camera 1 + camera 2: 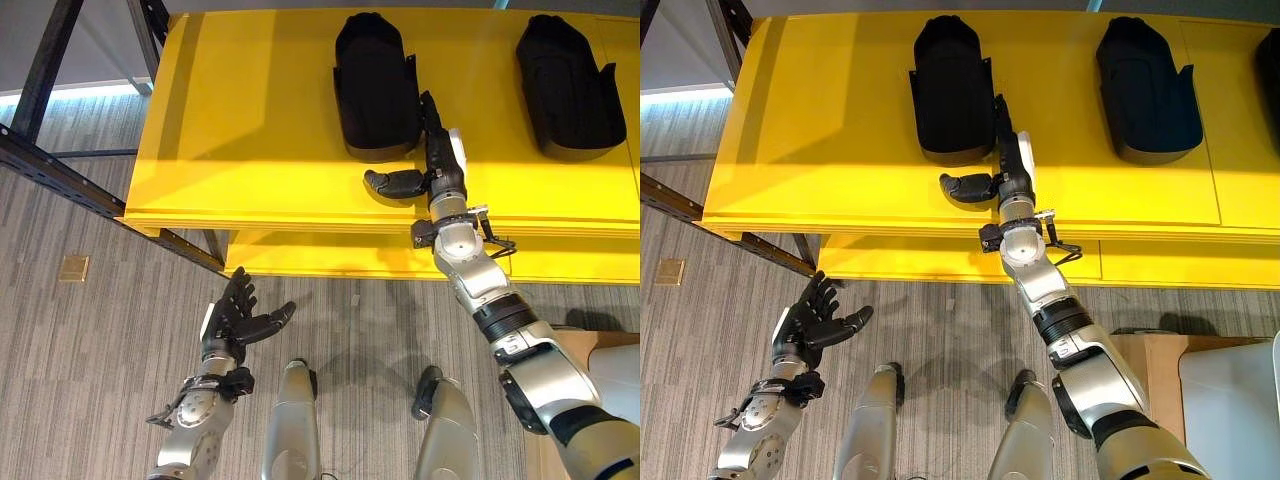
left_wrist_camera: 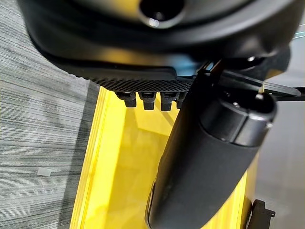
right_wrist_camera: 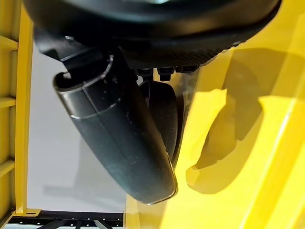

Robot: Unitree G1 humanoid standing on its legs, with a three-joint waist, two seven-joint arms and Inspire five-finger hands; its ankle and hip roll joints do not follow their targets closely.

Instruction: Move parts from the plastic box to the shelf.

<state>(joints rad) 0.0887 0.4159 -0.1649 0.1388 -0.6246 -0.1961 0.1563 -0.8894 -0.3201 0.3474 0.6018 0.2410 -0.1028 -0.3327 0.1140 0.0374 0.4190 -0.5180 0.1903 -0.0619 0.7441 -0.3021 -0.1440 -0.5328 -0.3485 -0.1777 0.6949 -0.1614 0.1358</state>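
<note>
Parts on the yellow shelf (image 1: 250,150), two black ones standing well apart.

One part (image 1: 375,85) lies at 12 o'clock, the other part (image 1: 568,85) at 1 o'clock, each with its long axis running from the shelf's front edge toward its back, rounded end forward. The right robot hand (image 1: 432,160) rests on the shelf just beside the nearer part's right flank, fingers straight, thumb out, grasping nothing. The left robot hand (image 1: 235,318) hangs at 7 o'clock over the grey floor (image 1: 90,350), fingers spread and released.

Third black part (image 1: 1272,60) cut off at the frame edge, plastic box (image 1: 1232,400) cropped at the corner
</note>
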